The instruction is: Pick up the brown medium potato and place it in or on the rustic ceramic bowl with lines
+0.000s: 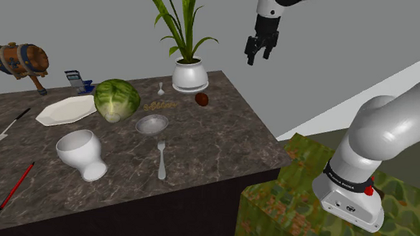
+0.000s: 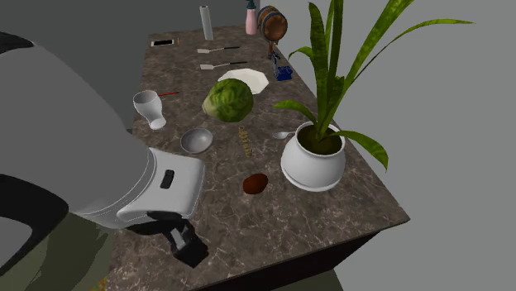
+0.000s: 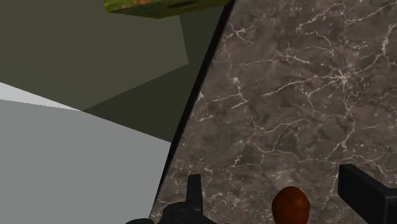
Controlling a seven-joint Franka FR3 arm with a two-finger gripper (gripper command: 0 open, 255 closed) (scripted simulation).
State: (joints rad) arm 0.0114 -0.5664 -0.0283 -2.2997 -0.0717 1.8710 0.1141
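Observation:
The brown potato (image 1: 201,99) lies on the dark marble table (image 1: 222,146), next to the white plant pot (image 1: 190,76). A shallow grey bowl (image 1: 152,123) stands toward the table's middle, in front of the cabbage (image 1: 116,100). My black gripper (image 1: 257,59) hangs open high in the air, past the table's edge on the shoulder view's right and well above the potato. In the wrist view the fingers (image 3: 195,191) stand wide apart, and the potato (image 3: 291,205) shows far below between them, untouched. The second exterior view has the potato (image 2: 255,183) between the bowl (image 2: 197,140) and the pot.
A white goblet-shaped vessel (image 1: 81,154), a fork (image 1: 162,161) and a red pencil (image 1: 16,186) lie toward the table's front. A white plate (image 1: 65,110), a spatula (image 1: 7,128) and a barrel (image 1: 20,60) sit at the shoulder view's left. Tall plant leaves (image 1: 180,19) rise near the gripper.

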